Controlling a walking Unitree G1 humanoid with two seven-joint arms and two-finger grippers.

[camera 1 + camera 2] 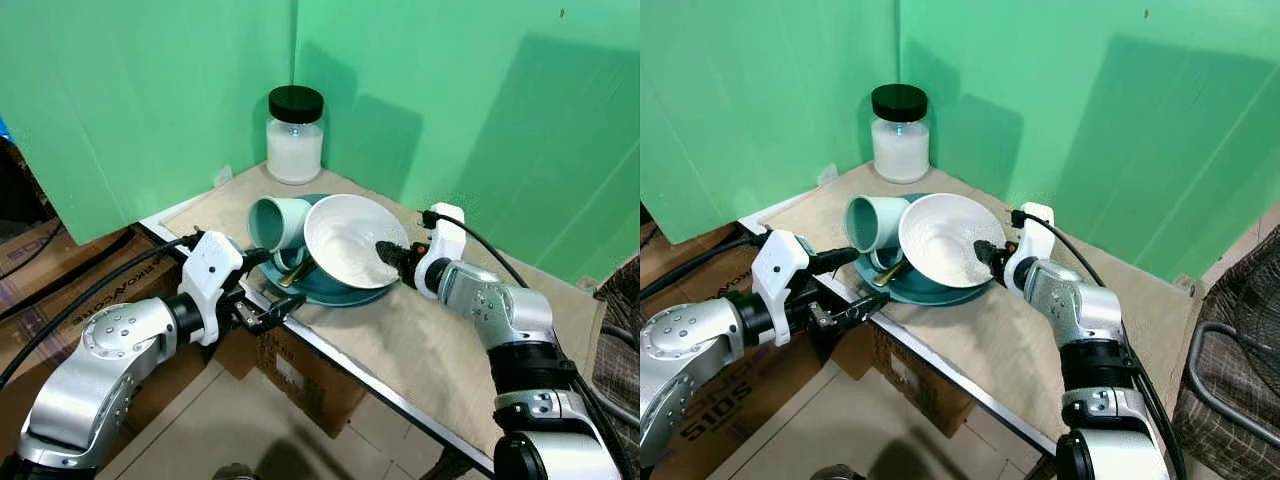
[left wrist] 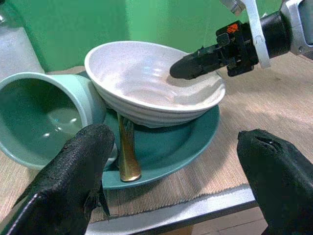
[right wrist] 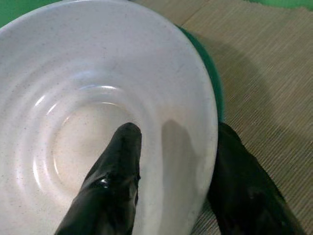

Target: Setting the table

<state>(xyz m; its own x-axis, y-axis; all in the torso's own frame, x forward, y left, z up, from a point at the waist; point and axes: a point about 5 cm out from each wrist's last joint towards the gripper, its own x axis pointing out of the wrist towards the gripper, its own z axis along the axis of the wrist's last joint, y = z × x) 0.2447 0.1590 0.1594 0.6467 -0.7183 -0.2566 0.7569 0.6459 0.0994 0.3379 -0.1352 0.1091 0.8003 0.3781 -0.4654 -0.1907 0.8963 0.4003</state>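
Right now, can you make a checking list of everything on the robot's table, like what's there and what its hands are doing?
Surface: woven beige mat on a metal-edged table.
Job's things: speckled white ceramic bowl tilted on the round teal plate; teal mug on its side; gold utensil handle under the bowl.
Clutter: black-lidded glass jar of white powder in the corner.
Grippers: right gripper fingers straddle the bowl's rim; left gripper open, near the plate.
Cables: black cables along both arms.
Surroundings: green screens, cardboard boxes below.
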